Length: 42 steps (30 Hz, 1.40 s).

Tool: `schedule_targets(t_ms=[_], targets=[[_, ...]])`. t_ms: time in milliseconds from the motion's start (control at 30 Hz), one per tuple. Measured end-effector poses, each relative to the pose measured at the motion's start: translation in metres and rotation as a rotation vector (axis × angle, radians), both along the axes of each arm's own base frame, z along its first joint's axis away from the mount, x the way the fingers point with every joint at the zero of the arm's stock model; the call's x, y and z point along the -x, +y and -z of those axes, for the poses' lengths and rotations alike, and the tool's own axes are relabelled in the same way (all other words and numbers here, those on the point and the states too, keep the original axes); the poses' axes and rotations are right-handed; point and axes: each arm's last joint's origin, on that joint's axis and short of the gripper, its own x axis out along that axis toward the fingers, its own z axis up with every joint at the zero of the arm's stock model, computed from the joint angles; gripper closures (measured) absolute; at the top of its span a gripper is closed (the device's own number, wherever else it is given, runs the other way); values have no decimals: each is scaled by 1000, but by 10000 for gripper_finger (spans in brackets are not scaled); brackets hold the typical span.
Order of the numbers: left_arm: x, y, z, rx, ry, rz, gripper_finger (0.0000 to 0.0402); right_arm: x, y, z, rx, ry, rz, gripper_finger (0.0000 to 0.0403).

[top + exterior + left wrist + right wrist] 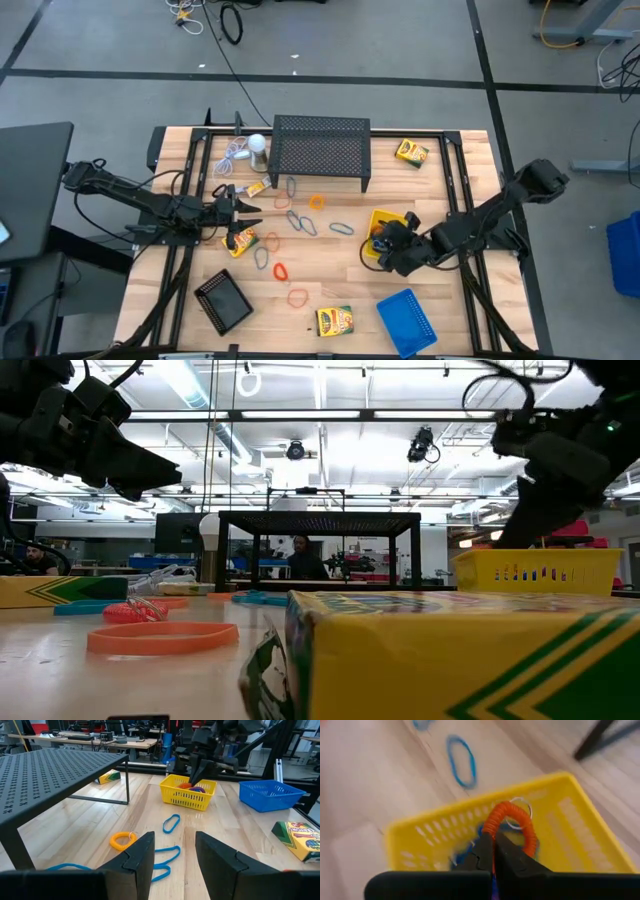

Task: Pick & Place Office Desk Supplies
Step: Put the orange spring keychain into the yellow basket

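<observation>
Your right gripper [493, 851] pinches an orange coil loop [512, 822] over the yellow tray [580, 827]; left gripper [173, 851] hangs parted, empty, beside the black mesh stand [55, 767].

A large black mesh stand [321, 150] sits at twelve o'clock on the wooden worktop [450, 300]; a white round object with cord [257, 145] lies just beside it at nine o'clock.

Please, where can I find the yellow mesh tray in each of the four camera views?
High view: yellow tray right of centre, under the right claw.
Low view: at the right edge.
Left wrist view: upper centre, near the blue tray.
Right wrist view: fills the middle.
Shared landmark: the black mesh stand.
</observation>
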Motion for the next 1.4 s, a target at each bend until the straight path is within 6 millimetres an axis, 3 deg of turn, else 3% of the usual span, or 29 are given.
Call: schedule_targets(t_ms=[200,600,700,800,1167,1400], targets=[[0,0,0,0,0,0,253,-2,-4,-6,-62,126,-47,388],[0,0,0,-5,1,1,253,-8,-7,-7,-96,159,-156,233],[0,0,0,-5,1,1,253,-10,-9,-9,-86,148,-173,210],[0,0,0,-8,1,1,253,-17,-7,-15,-54,111,-239,204],[0,0,0,-9,4,1,253,-60,-9,-71,98,-50,-484,202],[0,0,1,-9,8,1,253,-79,-26,-80,115,-173,-545,202]])
